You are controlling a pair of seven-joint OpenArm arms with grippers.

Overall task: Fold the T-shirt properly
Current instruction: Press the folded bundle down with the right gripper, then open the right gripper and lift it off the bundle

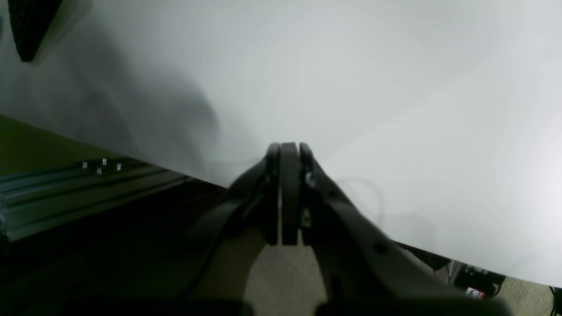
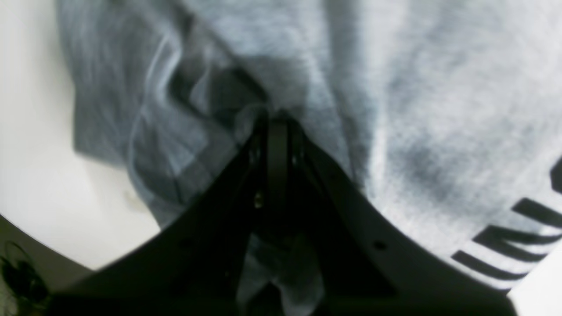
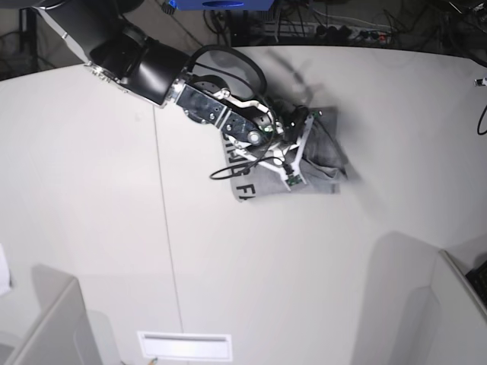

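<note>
The heather-grey T-shirt (image 3: 327,163) lies mostly flat in a compact, roughly rectangular shape, rumpled at the right, at the back middle of the white table, with black lettering (image 3: 242,186) showing at its near-left edge. My right gripper (image 3: 303,129) reaches over it from the left. In the right wrist view this gripper (image 2: 276,120) is shut on a rumpled fold of the T-shirt (image 2: 439,109), and black stripes of print (image 2: 505,250) show at lower right. In the left wrist view my left gripper (image 1: 287,149) is shut on nothing, hanging over the table's edge away from the shirt.
An aluminium rail (image 1: 88,184) runs beside the table edge under the left arm. Grey panels stand at the near left (image 3: 46,319) and near right (image 3: 426,304) corners. A white slotted plate (image 3: 184,346) lies at the front edge. Cables (image 3: 342,26) run behind the table.
</note>
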